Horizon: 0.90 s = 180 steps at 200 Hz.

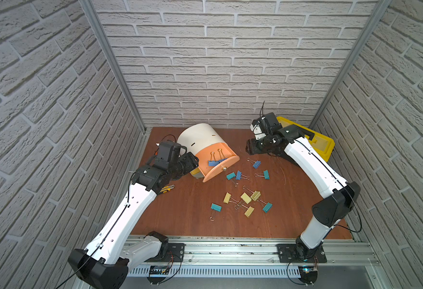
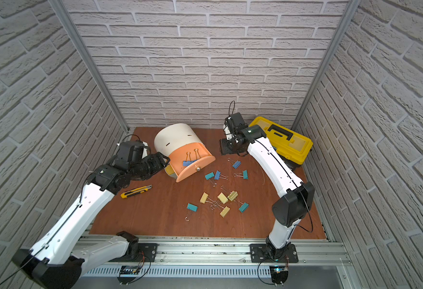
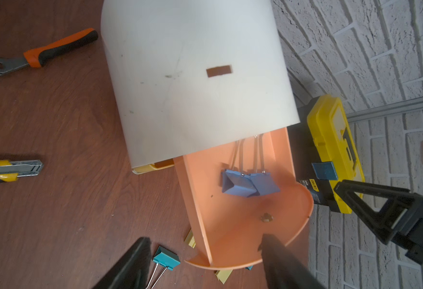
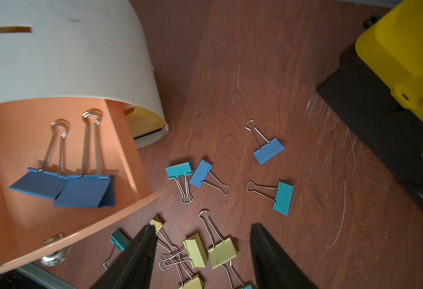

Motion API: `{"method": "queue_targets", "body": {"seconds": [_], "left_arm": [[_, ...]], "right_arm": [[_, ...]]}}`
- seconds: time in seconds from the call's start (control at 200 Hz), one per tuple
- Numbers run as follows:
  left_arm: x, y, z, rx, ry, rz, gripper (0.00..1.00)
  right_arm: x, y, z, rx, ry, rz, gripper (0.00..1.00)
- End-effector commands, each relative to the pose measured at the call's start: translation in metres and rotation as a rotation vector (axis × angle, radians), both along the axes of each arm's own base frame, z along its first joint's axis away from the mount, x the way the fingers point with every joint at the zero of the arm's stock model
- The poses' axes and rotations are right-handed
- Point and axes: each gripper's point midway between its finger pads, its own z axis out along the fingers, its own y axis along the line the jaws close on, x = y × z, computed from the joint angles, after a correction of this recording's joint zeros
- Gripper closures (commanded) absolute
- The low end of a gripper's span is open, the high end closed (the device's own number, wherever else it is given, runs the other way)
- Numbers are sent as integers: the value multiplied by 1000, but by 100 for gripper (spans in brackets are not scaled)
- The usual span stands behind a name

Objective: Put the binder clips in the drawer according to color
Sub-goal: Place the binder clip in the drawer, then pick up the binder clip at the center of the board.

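A reddish-brown wooden tabletop (image 1: 180,220) is enclosed by white brick walls. In both top views the white drum-shaped cabinet (image 1: 197,137) is shown, its peach drawer (image 1: 231,164) pulled out for sorting, two blue binder clips (image 1: 215,162) inside. From the left wrist, the left gripper (image 3: 205,237) is seen spread and empty by the drawer, not touching it. From the right wrist, the right gripper (image 4: 202,226) is seen spread and empty above the loose blue, teal and yellow clips (image 4: 221,252), seemingly poised to pick.
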Motion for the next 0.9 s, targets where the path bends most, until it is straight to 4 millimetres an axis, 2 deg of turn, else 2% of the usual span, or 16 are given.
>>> {"method": "queue_targets", "body": {"seconds": [0.0,0.18,0.395,0.615,0.66,0.675,0.7,0.895], "left_arm": [[-5,13,-4,11,-2,41,26],[-14,27,-21,40,24,83,26],[-24,35,-47,49,68,120,26],[-32,43,-61,55,84,157,26],[-33,44,-63,57,88,161,26],[-34,44,-64,56,90,163,26],[-34,45,-65,58,91,164,26],[-35,46,-70,51,105,180,26]], "right_arm": [[7,-10,-2,27,-26,-35,39],[7,-29,-52,-87,69,-43,38],[12,-42,-106,-198,154,-25,37],[19,-52,-148,-296,222,13,35],[20,-53,-151,-307,225,16,35],[21,-54,-161,-318,248,19,34],[21,-55,-166,-327,258,20,34],[30,-68,-186,-375,290,-8,34]]}}
